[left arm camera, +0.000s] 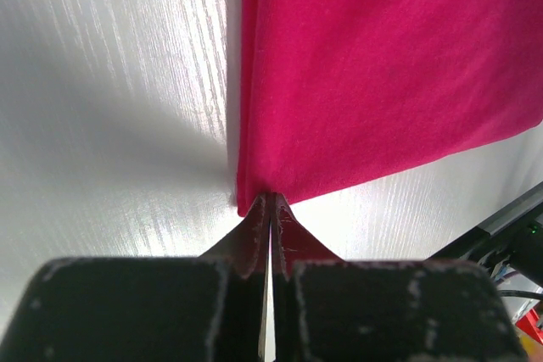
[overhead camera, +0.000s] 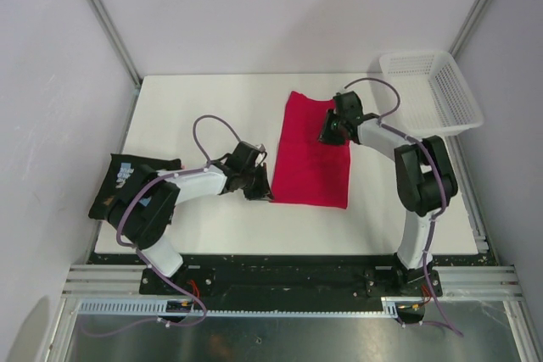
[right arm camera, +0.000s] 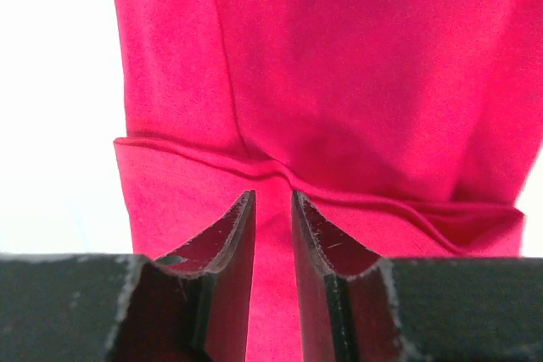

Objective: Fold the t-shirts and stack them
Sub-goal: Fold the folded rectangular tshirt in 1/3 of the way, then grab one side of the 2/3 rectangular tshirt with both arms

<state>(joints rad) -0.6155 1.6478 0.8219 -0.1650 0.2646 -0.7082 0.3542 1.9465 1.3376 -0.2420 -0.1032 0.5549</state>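
The crimson-pink t-shirt (overhead camera: 312,154) lies folded into a long rectangle at the table's middle. My left gripper (overhead camera: 260,190) is at its near left corner. In the left wrist view its jaws (left arm camera: 270,198) are pressed together, with the tips on the corner of the pink cloth (left arm camera: 382,74). My right gripper (overhead camera: 327,130) is on the shirt's far right part. Its jaws (right arm camera: 273,197) stand a narrow gap apart with the gap empty above the pink cloth (right arm camera: 339,65), and a fold ridge puckers toward the tips. The black printed t-shirt (overhead camera: 127,182) lies folded flat at the table's left edge.
A white mesh basket (overhead camera: 431,91) sits at the back right corner, partly off the white table (overhead camera: 204,116). Purple cables loop over both arms. The arm bases sit between the table's near edge and a metal rail.
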